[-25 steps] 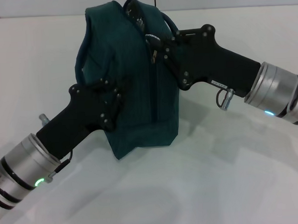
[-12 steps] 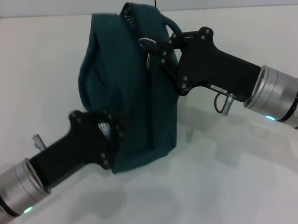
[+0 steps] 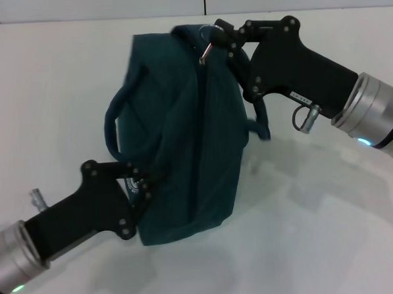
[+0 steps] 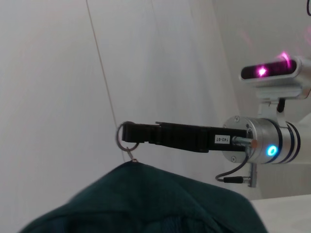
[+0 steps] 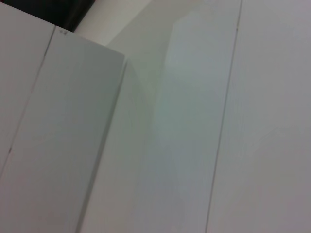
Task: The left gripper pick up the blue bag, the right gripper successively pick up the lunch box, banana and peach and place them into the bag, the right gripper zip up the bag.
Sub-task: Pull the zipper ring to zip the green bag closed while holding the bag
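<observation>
The blue bag (image 3: pixel 183 134) stands tilted on the white table, its zipper line running up its middle. My left gripper (image 3: pixel 140 185) is shut on the bag's lower left side, by the small white logo. My right gripper (image 3: pixel 225 37) is at the bag's top, shut on the metal ring pull (image 3: pixel 208 33). The left wrist view shows the right gripper (image 4: pixel 132 134) from the side with the ring pull (image 4: pixel 123 138) in its tip, above the bag's fabric (image 4: pixel 146 204). The lunch box, banana and peach are out of view.
One bag handle (image 3: pixel 112 122) loops out on the left and the other (image 3: pixel 258 122) hangs on the right under my right gripper. The white table (image 3: pixel 319 233) spreads around the bag. The right wrist view shows only pale wall panels (image 5: pixel 160 126).
My right gripper has moved up and to the right with the ring pull. My left gripper has drawn back toward the front left, and the bag has tilted and shifted right.
</observation>
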Tool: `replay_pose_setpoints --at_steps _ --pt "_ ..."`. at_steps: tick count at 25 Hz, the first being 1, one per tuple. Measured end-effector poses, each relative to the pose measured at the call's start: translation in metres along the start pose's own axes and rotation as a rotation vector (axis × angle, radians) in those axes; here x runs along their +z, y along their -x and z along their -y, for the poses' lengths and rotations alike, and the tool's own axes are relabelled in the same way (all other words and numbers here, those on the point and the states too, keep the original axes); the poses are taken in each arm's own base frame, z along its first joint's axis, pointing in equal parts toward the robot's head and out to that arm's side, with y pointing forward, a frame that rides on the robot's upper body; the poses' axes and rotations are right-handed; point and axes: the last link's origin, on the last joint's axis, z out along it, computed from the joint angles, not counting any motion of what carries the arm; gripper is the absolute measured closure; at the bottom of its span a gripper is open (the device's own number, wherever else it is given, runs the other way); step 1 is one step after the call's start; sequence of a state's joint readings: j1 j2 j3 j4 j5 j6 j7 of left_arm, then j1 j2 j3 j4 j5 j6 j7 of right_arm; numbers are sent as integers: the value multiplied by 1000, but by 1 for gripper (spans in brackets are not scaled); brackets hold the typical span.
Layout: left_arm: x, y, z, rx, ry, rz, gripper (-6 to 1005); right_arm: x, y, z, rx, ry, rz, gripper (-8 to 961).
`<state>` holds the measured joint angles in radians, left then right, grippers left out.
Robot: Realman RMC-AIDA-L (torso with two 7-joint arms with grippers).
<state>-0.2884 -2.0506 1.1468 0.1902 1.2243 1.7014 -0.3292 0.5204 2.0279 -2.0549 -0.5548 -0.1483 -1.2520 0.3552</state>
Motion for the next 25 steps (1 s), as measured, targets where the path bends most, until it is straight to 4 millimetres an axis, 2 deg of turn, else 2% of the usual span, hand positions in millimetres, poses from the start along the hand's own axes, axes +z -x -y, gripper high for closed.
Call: replay_pose_setpoints --at_steps 5,12,16,25 --pt "-15 -5 8 4 -42 -9 951 -3 -1 4 -7 -27 0 932" --pt "-29 -6 29 -69 -212 -15 951 -9 -4 7 3 -60 -14 932" --pt "-27 -3 32 -85 -257 -6 949 -14 -10 14 36 -106 -37 932" --pt "-17 0 26 -64 -397 -52 945 -14 -10 15 40 -108 -37 932"
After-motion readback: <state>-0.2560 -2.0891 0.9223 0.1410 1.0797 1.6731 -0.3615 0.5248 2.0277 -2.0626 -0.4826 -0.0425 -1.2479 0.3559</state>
